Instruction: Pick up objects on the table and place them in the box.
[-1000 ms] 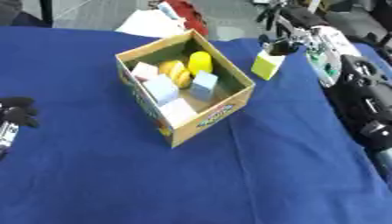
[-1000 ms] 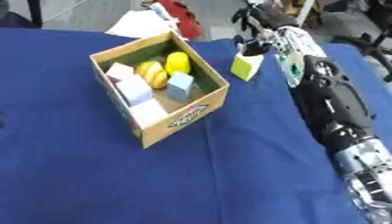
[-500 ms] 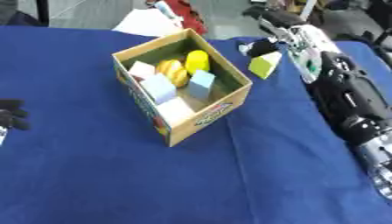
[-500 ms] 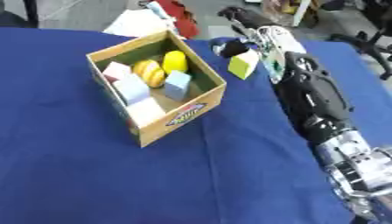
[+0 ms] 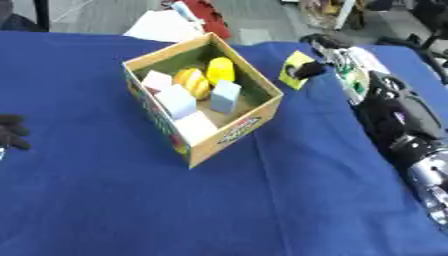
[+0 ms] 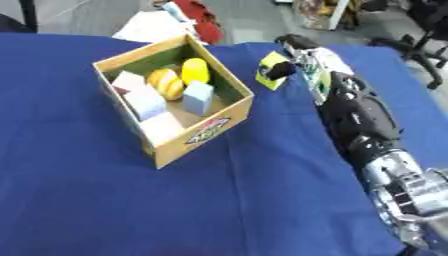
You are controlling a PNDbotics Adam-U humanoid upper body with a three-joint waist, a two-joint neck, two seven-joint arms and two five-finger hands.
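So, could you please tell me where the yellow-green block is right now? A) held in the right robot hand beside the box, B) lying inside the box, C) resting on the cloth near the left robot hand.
A: the yellow-green block is pinched by the right robot hand, right of the box.

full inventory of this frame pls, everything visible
box: 1, tan cardboard, open top, mid-table
pale blocks: about 4, white, pink and light blue, inside box
yellow rounded items: 2, yellow and orange-yellow, inside box at far side
yellow-green block: 1, just right of box, at open right hand
table: 1, blue cloth
white sheet: 1, beyond far edge
red item: 1, beyond far edge
right hand: black, open, next to the block
left hand: black, left edge, resting
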